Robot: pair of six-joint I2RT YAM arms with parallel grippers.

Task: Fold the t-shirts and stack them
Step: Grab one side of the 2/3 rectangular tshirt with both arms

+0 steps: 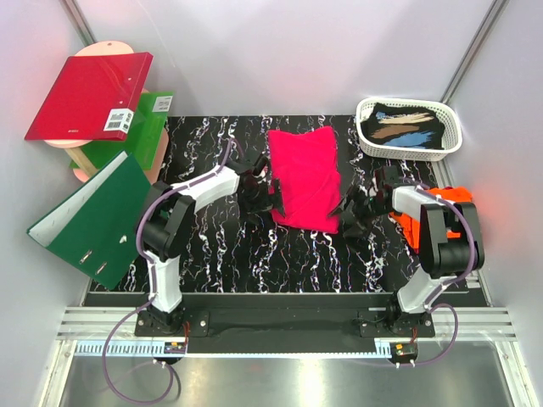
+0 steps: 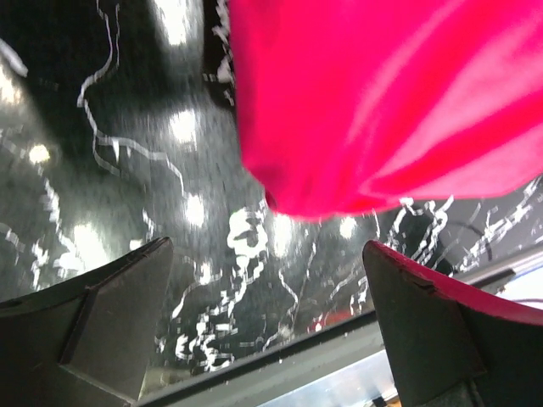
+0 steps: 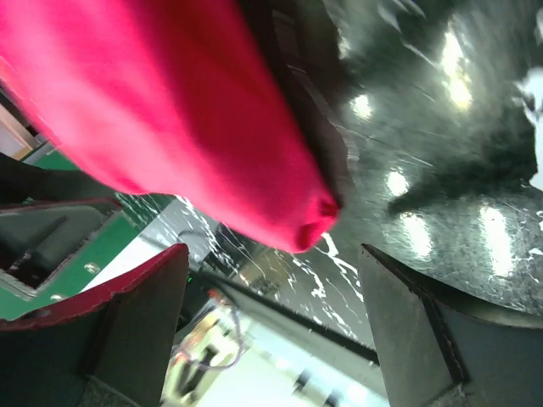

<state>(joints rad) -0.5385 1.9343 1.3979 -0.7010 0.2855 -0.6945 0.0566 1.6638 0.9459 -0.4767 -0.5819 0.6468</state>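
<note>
Pink t-shirt: the pink t-shirt [image 1: 304, 176] lies folded in the middle of the table [image 1: 212, 254], a bit toward the back, with its long side running front to back.
Shirt edges: the far edge comes close to the back edge of the table. The near edge is slanted and a little bumpy. Each long side has a gripper just beside it.
Left gripper: the left gripper [image 2: 267, 253] is wide and holds nothing. A round corner of the pink t-shirt sits just ahead of its 2 fingers, and only bare table shows in the gap.
Right gripper: the right gripper [image 3: 273, 254] is wide too and holds nothing. Another corner of the pink t-shirt pokes out just ahead of its 2 fingers.
Orange t-shirt: the orange t-shirt [image 1: 454, 197] is bunched up at the right edge of the table, partly hidden by the right arm. I cannot tell how it is folded.
Open room: bare table shows in front of the pink t-shirt, between the 2 arms, and there is more at the back left. The right side is tight, with the arm, the orange t-shirt and the basket close together.
Left edge: a big green binder [image 1: 89, 222] leans over the left edge of the table. A red binder [image 1: 85, 97] sits higher up behind it.
Basket: a white basket [image 1: 409, 152] stands at the back right corner, apart from the pink t-shirt.
In the basket: 1 dark cloth [image 1: 407, 127] with tan and blue streaks.
</note>
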